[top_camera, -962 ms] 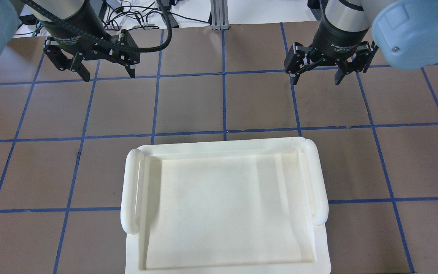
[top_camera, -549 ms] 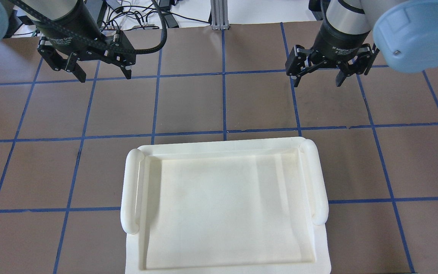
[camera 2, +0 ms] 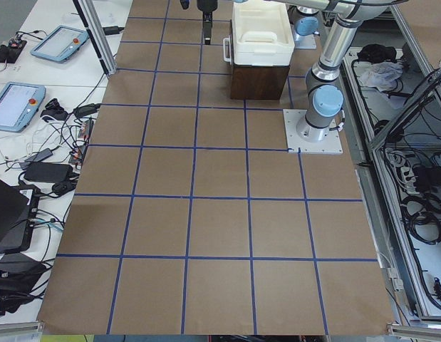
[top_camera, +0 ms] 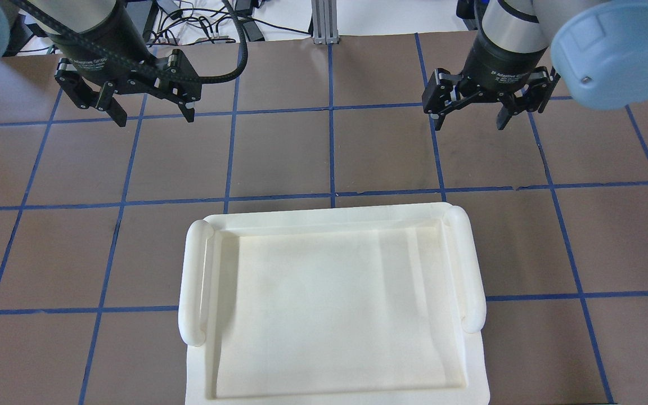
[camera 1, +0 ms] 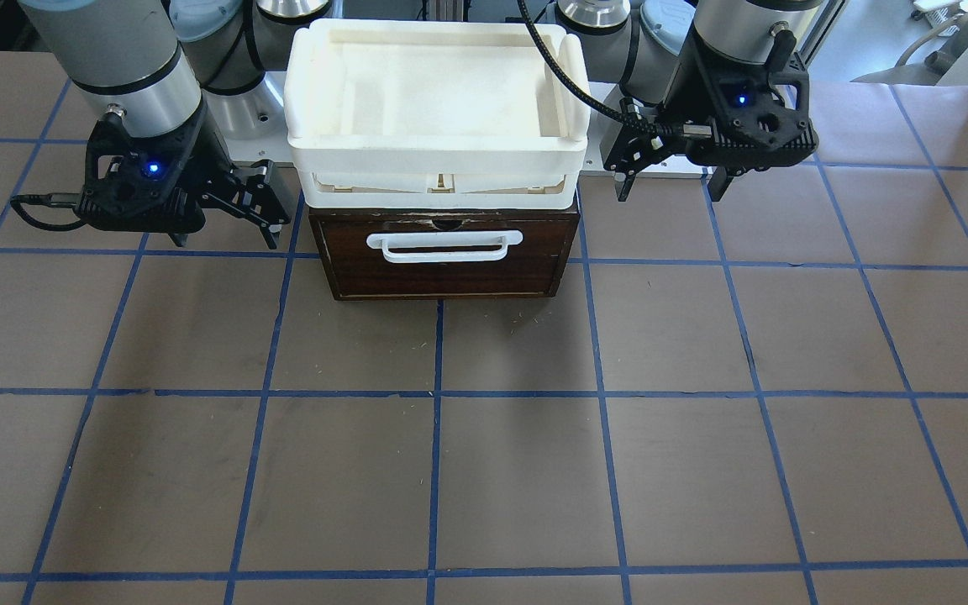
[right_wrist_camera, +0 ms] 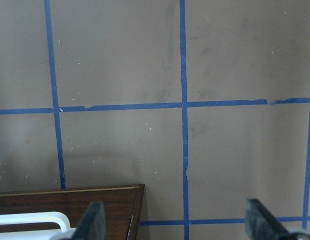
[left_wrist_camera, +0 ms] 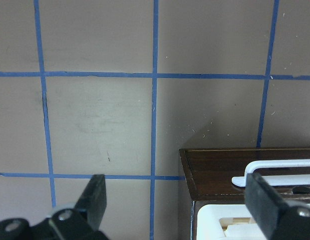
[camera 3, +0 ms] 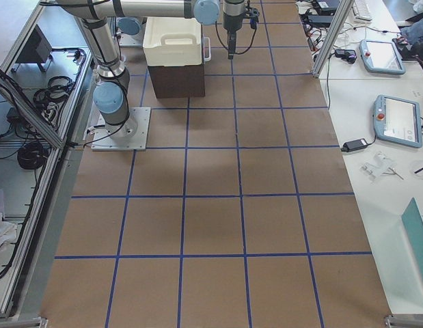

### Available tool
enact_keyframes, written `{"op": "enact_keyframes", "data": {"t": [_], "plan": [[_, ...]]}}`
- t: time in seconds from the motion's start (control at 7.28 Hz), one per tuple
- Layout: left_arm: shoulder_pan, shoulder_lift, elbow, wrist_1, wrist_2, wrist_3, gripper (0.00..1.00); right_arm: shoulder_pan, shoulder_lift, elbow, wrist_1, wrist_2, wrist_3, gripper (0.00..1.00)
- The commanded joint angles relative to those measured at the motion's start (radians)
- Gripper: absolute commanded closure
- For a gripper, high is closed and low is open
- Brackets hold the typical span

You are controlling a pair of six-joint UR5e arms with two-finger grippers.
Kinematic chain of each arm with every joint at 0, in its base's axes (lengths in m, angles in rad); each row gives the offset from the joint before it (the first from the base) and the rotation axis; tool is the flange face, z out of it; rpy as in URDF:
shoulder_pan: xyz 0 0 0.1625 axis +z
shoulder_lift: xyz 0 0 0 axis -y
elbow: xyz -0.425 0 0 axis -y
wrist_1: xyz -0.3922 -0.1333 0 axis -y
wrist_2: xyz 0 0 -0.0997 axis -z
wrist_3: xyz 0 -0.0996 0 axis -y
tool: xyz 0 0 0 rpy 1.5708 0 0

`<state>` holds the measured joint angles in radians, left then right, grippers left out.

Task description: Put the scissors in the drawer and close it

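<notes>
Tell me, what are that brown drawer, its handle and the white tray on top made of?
Drawer front: looks like dark-stained wood, with faint grain and a slight gloss. Handle: probably white plastic, smooth and moulded. Tray: likely off-white plastic, matte, with rounded moulded edges.

Glossy dark wooden drawer (camera 1: 450,277), smooth white plastic tray (camera 1: 438,164), matt brown paper-covered table (camera 1: 534,470).

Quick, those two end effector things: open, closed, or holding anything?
Left end effector: open, holding nothing.
Right end effector: open, holding nothing.
</notes>
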<state>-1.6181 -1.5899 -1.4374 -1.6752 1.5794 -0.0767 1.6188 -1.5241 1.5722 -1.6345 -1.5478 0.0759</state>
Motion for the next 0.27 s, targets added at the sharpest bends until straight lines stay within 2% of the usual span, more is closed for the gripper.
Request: {"op": "enact_keyframes", "data": {"t": [0.0, 0.14], "plan": [[0.000, -0.002, 0.000, -0.001, 0.001, 0.000, 0.00, -0.003, -0.002, 0.003, 0.001, -0.002, -0.001, 0.00], [0.000, -0.004, 0.000, -0.001, -0.001, 0.000, 0.00, -0.002, -0.002, 0.005, 0.001, -0.002, 0.001, 0.00]]}}
